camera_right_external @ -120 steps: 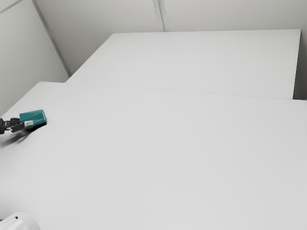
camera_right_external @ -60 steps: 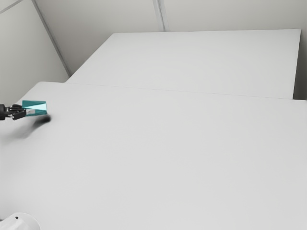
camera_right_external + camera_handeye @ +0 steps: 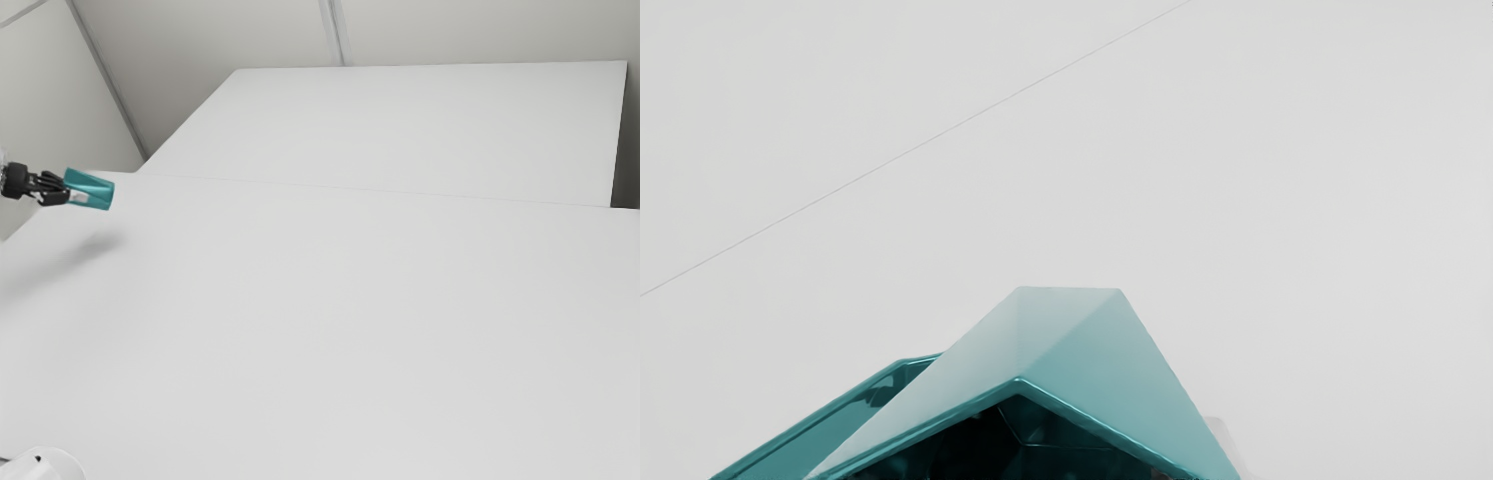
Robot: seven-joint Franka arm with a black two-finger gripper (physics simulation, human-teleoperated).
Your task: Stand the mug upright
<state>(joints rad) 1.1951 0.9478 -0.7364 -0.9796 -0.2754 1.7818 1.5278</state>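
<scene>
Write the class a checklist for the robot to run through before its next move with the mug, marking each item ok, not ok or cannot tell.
1. Gripper shut on the mug: ok.
2. Mug lifted off the table, with room to turn: ok, it hangs above its shadow.
3. Mug upright: not ok, it is tipped well over.
4. Mouth facing up: not ok, it opens toward the hand.
5. Grip firm enough for turning: cannot tell.

Wide passage over the tabletop [image 3: 350,330] from its middle to its far edge, raised teal mug [image 3: 95,192] in the way near the far corner at the exterior view's left, room beneath it, pale wall [image 3: 60,100] beyond that corner.
</scene>
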